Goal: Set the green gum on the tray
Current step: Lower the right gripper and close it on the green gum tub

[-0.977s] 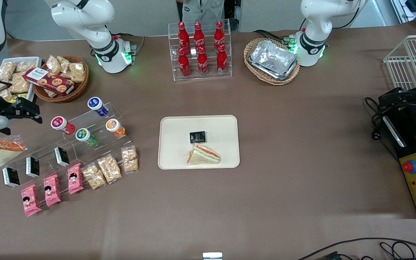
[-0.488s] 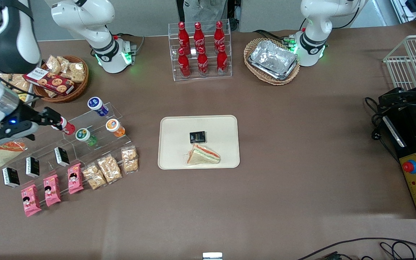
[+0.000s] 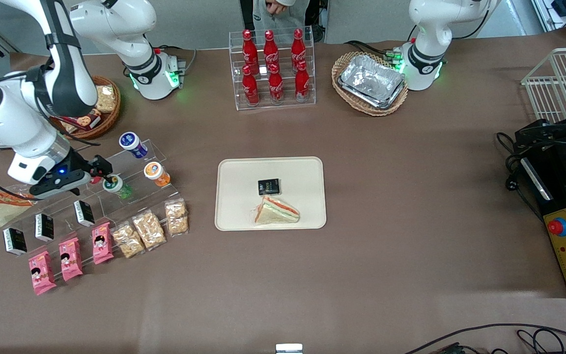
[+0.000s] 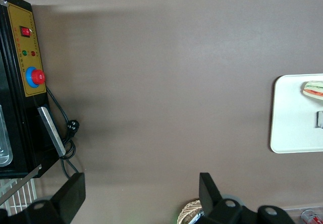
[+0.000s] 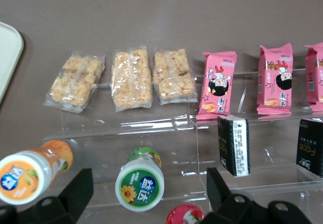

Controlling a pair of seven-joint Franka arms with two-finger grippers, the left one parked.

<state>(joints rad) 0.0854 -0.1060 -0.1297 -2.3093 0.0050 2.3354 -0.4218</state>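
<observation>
A brown surface (image 3: pixel 386 275) is carrying a clear stepped acrylic display stand (image 3: pixel 91 196) toward the working arm's end and a cream tray (image 3: pixel 234 169) near its middle. On the tray a wrapped sandwich (image 3: pixel 277 211) and a small black packet (image 3: pixel 268 186) are already lying. Over the last second the right arm has been coming down towards the stand, and its gripper (image 3: pixel 103 172) is now hanging well above the green gum (image 3: pixel 114 185), where a second ago it was higher still. The green gum (image 5: pixel 140 184) is standing upright on the stand, its white-rimmed lid facing the wrist camera, beside the orange-bodied bottle (image 5: pixel 31 173) and close to the red-lidded bottle (image 5: pixel 184 214). In the right wrist view the two fingers (image 5: pixel 75 191) are standing spread, one on each side of the green gum and not yet touching it. The approach therefore still has a good way down to go; the grasp, the lift and the carry to the tray are all still remaining. The close neighbouring bottles are leaving little room, so a descending finger could nudge one.
</observation>
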